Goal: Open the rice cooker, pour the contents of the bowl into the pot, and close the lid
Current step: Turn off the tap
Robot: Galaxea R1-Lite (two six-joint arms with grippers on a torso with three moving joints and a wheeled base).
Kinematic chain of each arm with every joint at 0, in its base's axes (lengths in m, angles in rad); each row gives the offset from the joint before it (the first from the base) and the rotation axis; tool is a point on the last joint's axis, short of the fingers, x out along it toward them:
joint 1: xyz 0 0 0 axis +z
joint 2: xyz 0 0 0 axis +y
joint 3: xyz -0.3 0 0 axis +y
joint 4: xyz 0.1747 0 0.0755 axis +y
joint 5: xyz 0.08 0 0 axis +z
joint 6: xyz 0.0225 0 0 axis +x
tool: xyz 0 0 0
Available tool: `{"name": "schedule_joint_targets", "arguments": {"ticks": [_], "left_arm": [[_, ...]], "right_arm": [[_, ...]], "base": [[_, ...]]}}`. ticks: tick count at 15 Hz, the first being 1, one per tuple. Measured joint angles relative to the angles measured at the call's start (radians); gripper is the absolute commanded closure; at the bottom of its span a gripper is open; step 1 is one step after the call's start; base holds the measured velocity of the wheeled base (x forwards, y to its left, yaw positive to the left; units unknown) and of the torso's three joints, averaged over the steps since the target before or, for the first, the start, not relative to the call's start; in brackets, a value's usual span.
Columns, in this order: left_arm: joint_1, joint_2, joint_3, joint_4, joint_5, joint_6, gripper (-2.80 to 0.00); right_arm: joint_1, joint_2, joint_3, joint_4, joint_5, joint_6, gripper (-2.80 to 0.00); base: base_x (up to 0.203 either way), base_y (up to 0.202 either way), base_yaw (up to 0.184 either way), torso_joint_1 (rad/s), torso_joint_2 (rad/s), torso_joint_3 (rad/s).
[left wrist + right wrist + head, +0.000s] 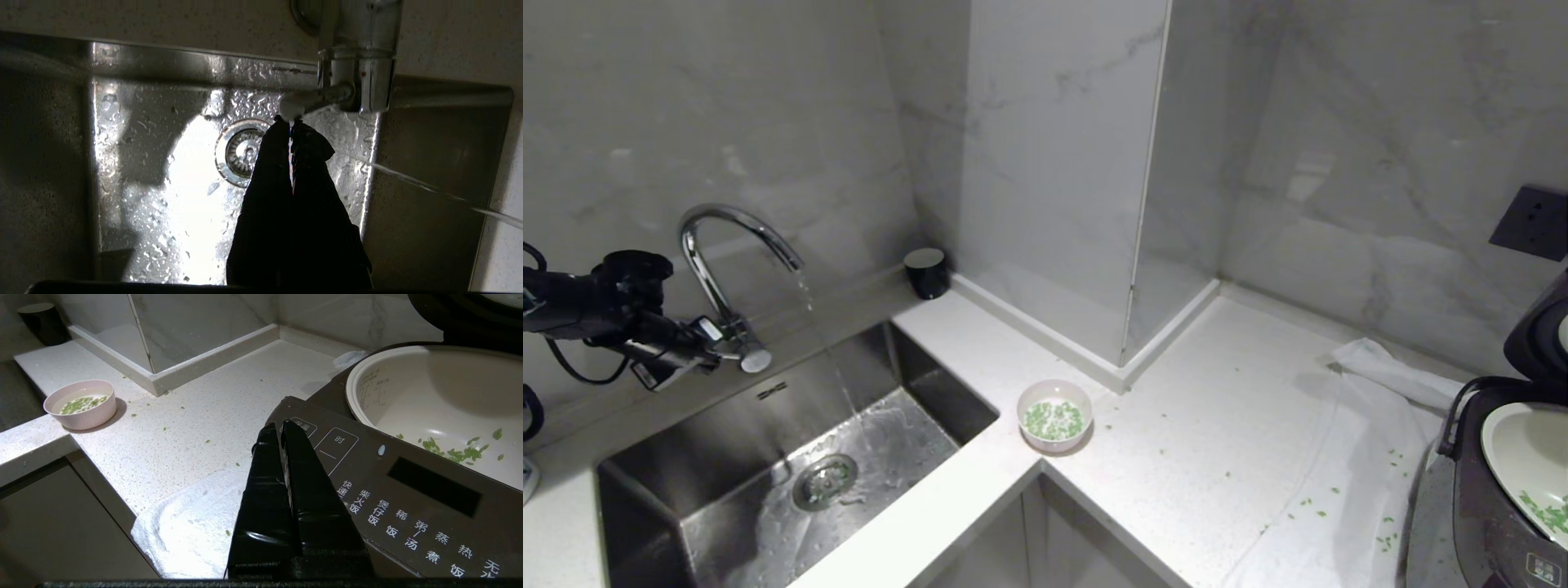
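Head view shows my left gripper at the faucet over the sink, its fingers pressed together and holding nothing, tips just at the lever. Water runs from the spout into the basin, so I judge the closed fingers serve as a blunt pusher for nudging that lever rather than as a grasp.

My left wrist view agrees: the shut fingers point at the lever's pale end, with the drain beyond them.

My right gripper is also fully closed and empty, parked just above the front panel of the rice cooker, out of the way.

On the tabletop the bowl stands near the inner corner, upright, well apart from both grippers, with the contents inside it. The lid stands raised at the right edge, and the pot is exposed, a few green bits on its floor. Stray green bits lie scattered on the tabletop and on the white cloth beside the cooker; pouring and closing appear undone.
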Motion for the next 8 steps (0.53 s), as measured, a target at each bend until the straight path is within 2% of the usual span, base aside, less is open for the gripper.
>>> {"name": "schedule_joint_targets", "arguments": {"ticks": [8], "left_arm": [[0.005, 0.023, -0.050, -0.012, 0.000, -0.010, 0.00]], "right_arm": [[0.000, 0.000, 0.000, 0.000, 0.000, 0.000, 0.00]], "base": [[0.000, 0.000, 0.000, 0.000, 0.00, 0.000]]}}
